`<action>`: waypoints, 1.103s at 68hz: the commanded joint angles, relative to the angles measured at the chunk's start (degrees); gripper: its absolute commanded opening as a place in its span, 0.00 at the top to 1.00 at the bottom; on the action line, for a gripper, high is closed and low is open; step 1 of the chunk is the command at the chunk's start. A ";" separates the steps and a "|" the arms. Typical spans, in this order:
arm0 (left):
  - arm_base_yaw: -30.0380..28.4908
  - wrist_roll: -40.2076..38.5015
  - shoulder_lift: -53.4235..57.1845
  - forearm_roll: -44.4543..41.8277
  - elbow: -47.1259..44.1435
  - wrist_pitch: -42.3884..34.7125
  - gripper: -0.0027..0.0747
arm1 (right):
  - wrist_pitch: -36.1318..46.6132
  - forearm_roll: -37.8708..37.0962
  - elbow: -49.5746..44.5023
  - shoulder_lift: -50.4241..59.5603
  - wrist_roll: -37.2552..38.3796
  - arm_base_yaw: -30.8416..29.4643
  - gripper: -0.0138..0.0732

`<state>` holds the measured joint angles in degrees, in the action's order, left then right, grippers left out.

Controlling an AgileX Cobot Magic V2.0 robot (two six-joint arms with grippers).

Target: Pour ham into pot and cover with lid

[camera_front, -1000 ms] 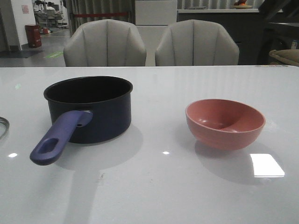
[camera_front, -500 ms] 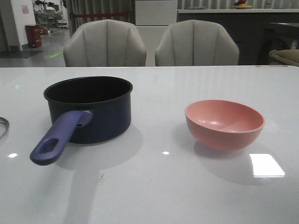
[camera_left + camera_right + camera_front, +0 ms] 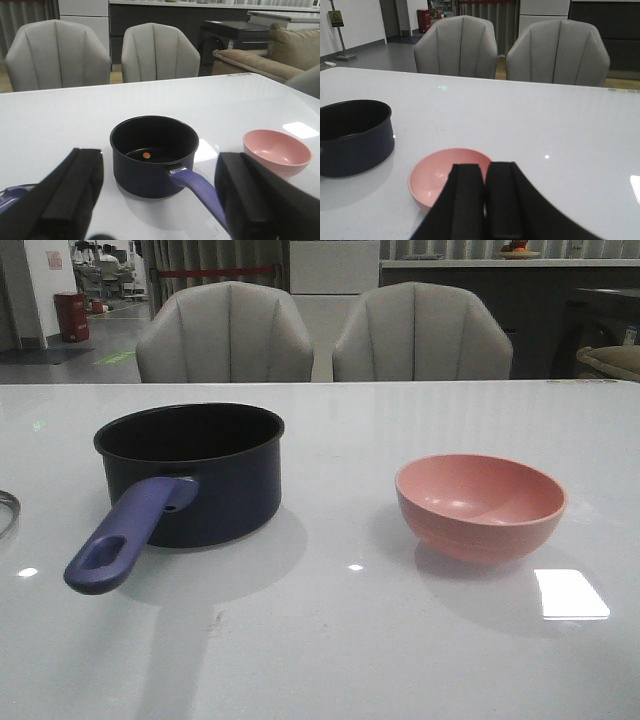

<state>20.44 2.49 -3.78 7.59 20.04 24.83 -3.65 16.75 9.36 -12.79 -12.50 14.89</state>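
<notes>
The dark navy pot [image 3: 190,472] stands left of centre, its purple-blue handle [image 3: 125,537] pointing toward me. Inside it, the left wrist view shows one small orange chunk of ham [image 3: 146,155] on the black bottom. My left gripper [image 3: 159,175] is open, back from the pot [image 3: 154,152], with its fingers to either side of it in that view. My right gripper [image 3: 484,172] is shut on nothing, just short of the pink bowl [image 3: 451,175]. Only a curved sliver of the lid [image 3: 6,508] shows at the table's left edge. Neither gripper appears in the front view.
The pink bowl [image 3: 481,505] sits upright on the right of the white table [image 3: 340,640] and looks empty. Two grey chairs [image 3: 225,332] stand behind the far edge.
The pink bowl rocked slightly and has settled level. The pot has not moved.
</notes>
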 commanded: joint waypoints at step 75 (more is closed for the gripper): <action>-23.18 -18.47 -69.54 -8.65 42.87 21.34 0.12 | 3.65 0.16 1.57 -0.37 -0.48 0.04 0.67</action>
<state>-0.70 -18.85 -68.88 -4.04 57.26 44.44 -4.58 16.75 9.27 -12.79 -12.50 14.89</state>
